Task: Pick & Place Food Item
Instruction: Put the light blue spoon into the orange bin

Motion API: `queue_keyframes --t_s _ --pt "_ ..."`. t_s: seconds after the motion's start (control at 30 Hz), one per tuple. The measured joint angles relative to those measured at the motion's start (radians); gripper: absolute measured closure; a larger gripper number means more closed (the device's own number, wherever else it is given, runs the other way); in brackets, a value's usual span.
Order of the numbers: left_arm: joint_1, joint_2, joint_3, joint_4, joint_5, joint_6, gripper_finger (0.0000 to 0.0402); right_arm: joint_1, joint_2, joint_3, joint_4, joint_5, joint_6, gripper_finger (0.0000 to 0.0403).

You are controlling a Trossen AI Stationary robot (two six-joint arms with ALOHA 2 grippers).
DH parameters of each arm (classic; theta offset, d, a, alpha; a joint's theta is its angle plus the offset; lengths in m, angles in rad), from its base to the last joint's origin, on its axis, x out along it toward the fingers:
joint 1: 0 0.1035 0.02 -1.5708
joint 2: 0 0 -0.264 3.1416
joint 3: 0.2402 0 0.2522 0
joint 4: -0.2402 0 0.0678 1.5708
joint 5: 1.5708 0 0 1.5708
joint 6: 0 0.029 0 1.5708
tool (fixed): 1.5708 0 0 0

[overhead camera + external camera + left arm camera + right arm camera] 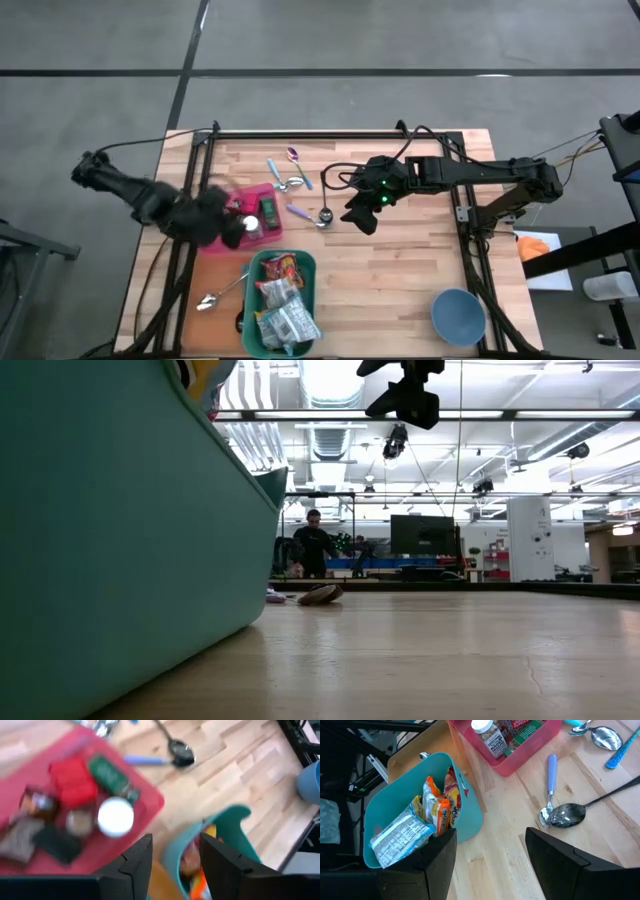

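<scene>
Butcher-block table [400, 270] | spoons [322, 215] between pink tray [262, 192], right end effector [362, 218]

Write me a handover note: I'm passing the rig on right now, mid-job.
Left gripper: fingers open, empty, above the near edge of the pink tray, beside the teal bin.
Right gripper: fingers open, empty, hovering mid-table near the spoons.
Tray holds a white-capped jar, a green packet and other small items.
Bin already holds snack packets.
Left: pick the next food item from the tray and place it in the bin.
</scene>
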Motion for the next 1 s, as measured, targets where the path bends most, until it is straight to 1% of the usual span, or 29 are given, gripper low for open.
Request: queue_keyframes --t_s 0.1,0.2,0.27,0.37,0.47,0.57,0.73,0.87,1.0 --pt "0.183 0.000 -0.014 0.087 0.104 0.219 0.0221 0.000 0.000 0.000 0.000 0.000 0.000 0.0170" --pt "0.355 0.000 -0.046 0.165 0.227 0.396 0.0184 0.000 0.000 0.000 0.000 0.000 0.000 0.0170" --pt "0.446 0.000 -0.069 0.194 0.273 0.471 0.0158 0.000 0.000 0.000 0.000 0.000 0.000 0.0170" --pt "0.544 0.000 -0.101 0.240 0.310 0.572 0.0126 0.000 0.000 0.000 0.000 0.000 0.000 0.0170" --pt "0.604 0.021 -0.112 0.290 0.354 0.711 0.0105 0.000 0.000 0.000 0.000 0.000 0.000 0.0170" --pt "0.638 0.074 -0.111 0.281 0.352 0.829 0.0093 0.000 0.000 0.000 0.000 0.000 0.000 0.0170" --pt "0.728 0.178 -0.111 0.300 0.341 1.035 0.0090 0.000 0.000 0.000 0.000 0.000 0.000 0.0170" --pt "0.812 0.247 -0.111 0.360 0.397 1.178 0.0090 0.000 0.000 0.000 0.000 0.000 0.000 0.0170" --pt "0.871 0.295 -0.111 0.401 0.445 1.268 0.0090 0.000 0.000 0.000 0.000 0.000 0.000 0.0170"
